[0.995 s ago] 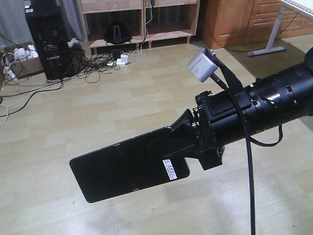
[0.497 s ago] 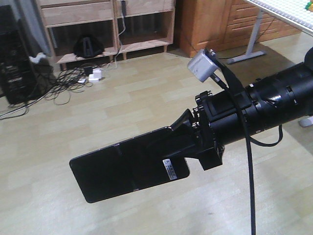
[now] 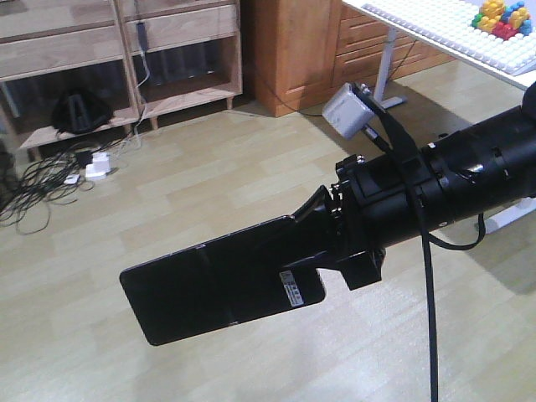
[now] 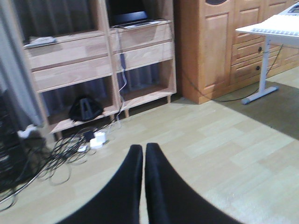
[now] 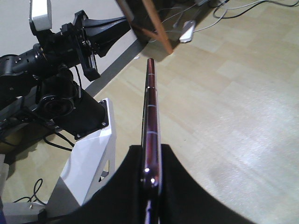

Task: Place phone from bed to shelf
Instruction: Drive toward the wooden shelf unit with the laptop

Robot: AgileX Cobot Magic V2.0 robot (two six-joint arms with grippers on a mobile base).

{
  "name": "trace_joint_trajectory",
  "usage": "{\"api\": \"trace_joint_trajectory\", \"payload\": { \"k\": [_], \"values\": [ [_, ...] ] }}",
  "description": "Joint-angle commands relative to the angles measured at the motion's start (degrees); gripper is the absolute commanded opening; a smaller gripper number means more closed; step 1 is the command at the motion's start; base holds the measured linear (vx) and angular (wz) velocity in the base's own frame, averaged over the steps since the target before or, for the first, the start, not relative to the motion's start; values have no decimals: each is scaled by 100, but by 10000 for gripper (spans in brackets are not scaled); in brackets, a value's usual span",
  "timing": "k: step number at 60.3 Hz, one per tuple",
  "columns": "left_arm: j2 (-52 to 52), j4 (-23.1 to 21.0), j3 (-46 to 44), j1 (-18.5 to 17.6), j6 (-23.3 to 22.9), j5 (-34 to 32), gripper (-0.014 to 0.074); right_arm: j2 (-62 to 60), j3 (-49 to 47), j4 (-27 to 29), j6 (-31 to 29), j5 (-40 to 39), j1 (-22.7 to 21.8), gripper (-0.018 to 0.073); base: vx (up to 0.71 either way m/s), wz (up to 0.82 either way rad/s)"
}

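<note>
The right claw (image 3: 314, 243) is clamping one end of the phone (image 3: 209, 289), which is jutting far ahead of it above the floor (image 3: 209, 180). Held only by that stickered end, it is risking levering loose before reaching the shelf (image 3: 172, 38) well beyond. It is showing as a thin glossy black slab, creased mid-length, pinkish-edged. The left claw (image 4: 143, 156) is pinching closed on nothing.

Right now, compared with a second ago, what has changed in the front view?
The view swung right: the shelf slid left in the picture, and a white table with coloured bricks came in at top right. The right gripper stays shut on the phone, in the same pose.
</note>
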Motion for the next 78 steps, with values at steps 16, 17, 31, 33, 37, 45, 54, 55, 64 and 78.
{"api": "trace_joint_trajectory", "payload": {
  "k": [16, 17, 31, 33, 37, 45, 54, 55, 64, 78],
  "values": [
    [-57, -26, -146, -2, -22, -405, 1, -192, -147, 506, -24, 408, -12, -1, 49, -19],
    [-57, -26, -146, -2, -22, -405, 1, -192, -147, 506, -24, 408, -12, -1, 50, -13],
    [-57, -26, -146, -2, -22, -405, 1, -192, -147, 506, -24, 408, -12, -1, 51, -8],
    [-57, -26, -146, -2, -22, -405, 1, -192, -147, 506, -24, 408, -12, -1, 51, -5],
    [-57, -26, -146, -2, -22, -405, 1, -192, -147, 506, -24, 408, -12, -1, 50, -4],
    [-57, -26, -146, -2, -22, -405, 1, -192, -147, 506, -24, 408, -12, -1, 50, -4],
    [-57, -26, -146, -2, -22, -405, 1, -192, -147, 506, -24, 408, -12, -1, 49, -3],
    [-57, -26, -146, -2, -22, -405, 1, -192, -147, 506, -24, 408, -12, -1, 48, -4],
    [-57, -26, -146, -2, -22, -405, 1, -192, -147, 506, -24, 408, -12, -1, 48, -5],
    [-57, -26, -146, -2, -22, -405, 1, -192, -147, 506, -24, 408, -12, -1, 47, -5]
  ]
}}
